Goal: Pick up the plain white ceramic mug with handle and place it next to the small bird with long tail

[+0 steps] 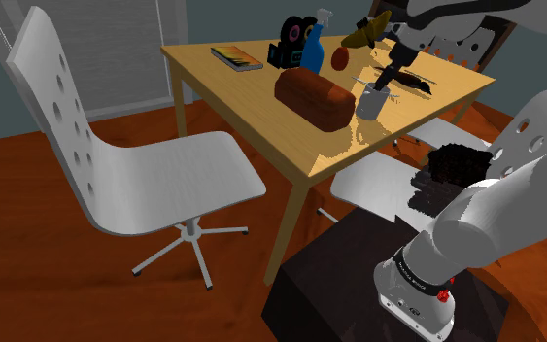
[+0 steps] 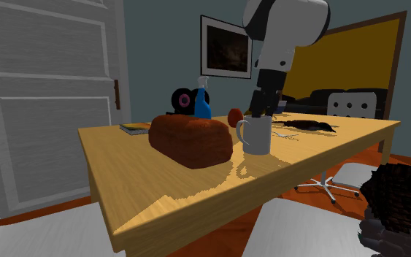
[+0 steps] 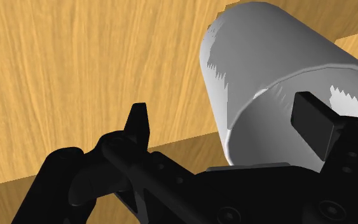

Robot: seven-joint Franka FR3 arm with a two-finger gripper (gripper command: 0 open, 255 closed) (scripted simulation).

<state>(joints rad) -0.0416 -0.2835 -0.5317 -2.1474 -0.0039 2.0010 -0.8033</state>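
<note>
The white mug (image 1: 368, 104) stands upright on the wooden table (image 1: 261, 107), close to the edge nearest the stand. My black gripper (image 1: 386, 85) hangs right over it, open. In the second exterior view the gripper (image 2: 263, 114) reaches down to the rim of the mug (image 2: 255, 137), whose handle faces that view's left. In the wrist view the gripper (image 3: 227, 118) straddles the wall of the mug (image 3: 260, 70): one finger (image 3: 314, 118) is over its opening and the other stands outside it. The dark long-tailed bird (image 2: 309, 125) lies flat on the table just behind the mug.
A brown loaf (image 1: 315, 97) lies beside the mug. Behind it stand a blue spray bottle (image 1: 313, 47), a red apple (image 1: 340, 58), a black and pink object (image 1: 289, 44) and a book (image 1: 236, 57). White chairs (image 1: 135, 165) stand around the table.
</note>
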